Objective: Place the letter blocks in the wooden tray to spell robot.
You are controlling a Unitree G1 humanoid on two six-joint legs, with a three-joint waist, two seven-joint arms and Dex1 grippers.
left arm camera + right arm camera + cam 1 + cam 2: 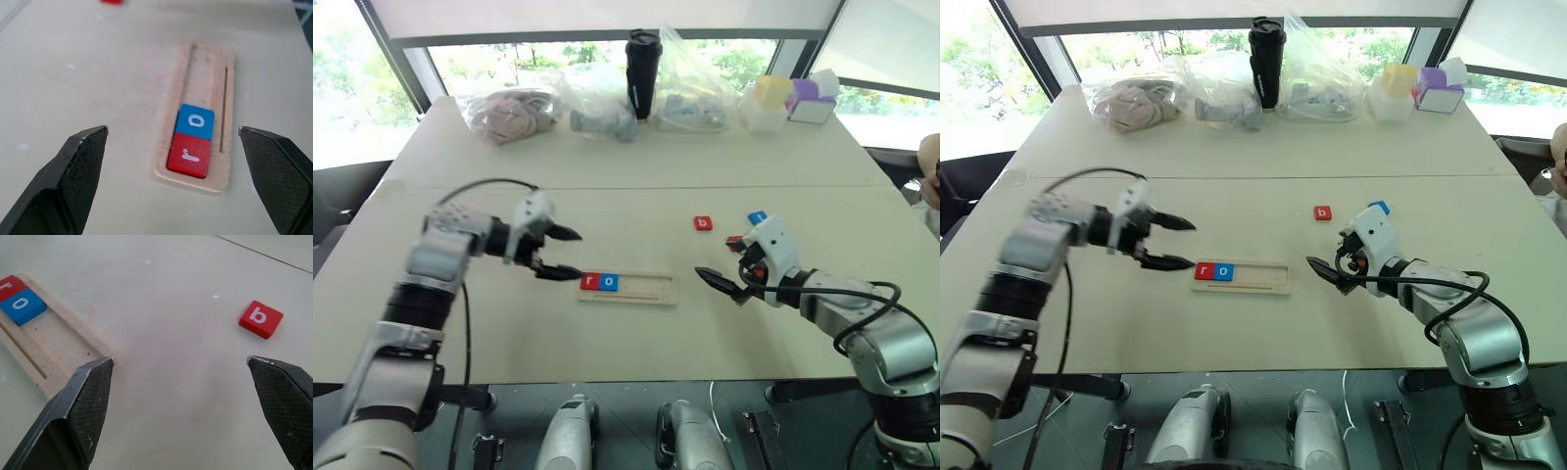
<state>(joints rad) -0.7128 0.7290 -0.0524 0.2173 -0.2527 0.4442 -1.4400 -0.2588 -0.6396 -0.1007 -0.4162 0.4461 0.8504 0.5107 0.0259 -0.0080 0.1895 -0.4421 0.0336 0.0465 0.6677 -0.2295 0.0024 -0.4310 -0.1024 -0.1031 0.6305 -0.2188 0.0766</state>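
On the table beyond the wooden tray (628, 288), the red "b" block (703, 223) lies loose, just ahead of the right gripper (722, 279), fingers wide and empty. Tray, long axis left-right, holds red "r" (590, 281) and blue "o" (609, 282) at its left end. Left gripper (558, 253), also wide and empty, sits farther away; right arm looks best placed.
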